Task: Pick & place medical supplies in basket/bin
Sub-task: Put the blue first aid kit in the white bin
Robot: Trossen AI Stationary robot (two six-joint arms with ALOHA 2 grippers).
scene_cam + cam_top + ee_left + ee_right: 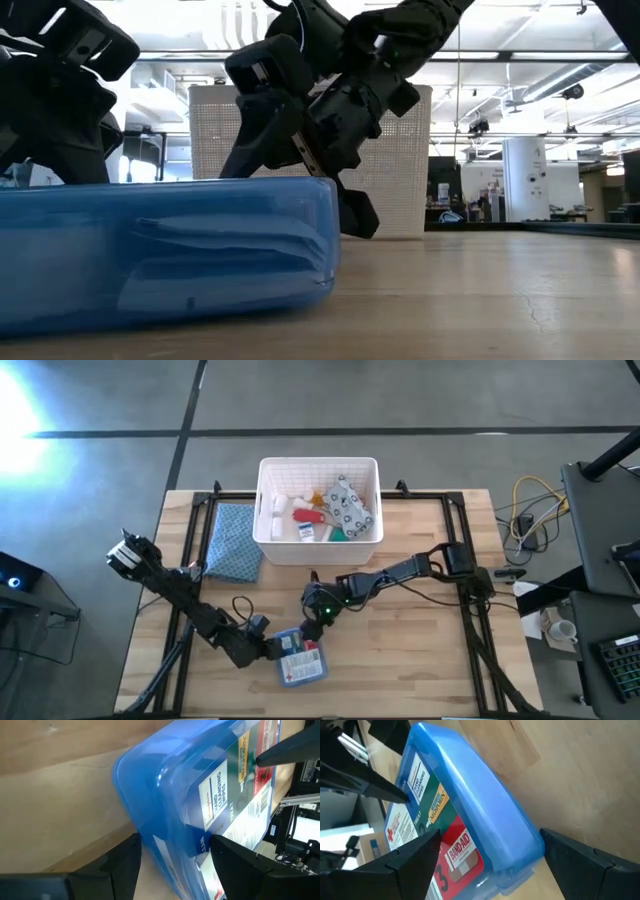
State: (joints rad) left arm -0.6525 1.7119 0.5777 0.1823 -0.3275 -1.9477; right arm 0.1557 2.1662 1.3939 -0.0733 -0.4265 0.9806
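Note:
A blue plastic first-aid box [302, 660] with a printed label lies near the table's near edge; it fills the lower left of the low view [160, 250]. My left gripper [272, 650] is at its left end and is shut on it [175, 845]. My right gripper [314, 628] comes down from the far side, open. Its fingers stand astride the box's far right corner [490, 840], one over the label and one beside the end wall [360, 212]. The white slotted basket [265, 510] stands at the far edge. It holds a spotted pouch [350, 508], white bottles [278, 510] and a red tube [308, 515]. My left gripper pinches the box's left end [165, 845] across its thickness. One finger [235, 855] lies over the labelled lid and the other [120, 862] is at the lower edge. It comes in low from the table's left. The box is still on the wood.
A blue checked cloth [233, 540] lies flat left of the basket. Bare wood stretches right of the box [500, 290] and across the table's right half [420, 650]. Black frame rails [470, 610] run along both sides of the table.

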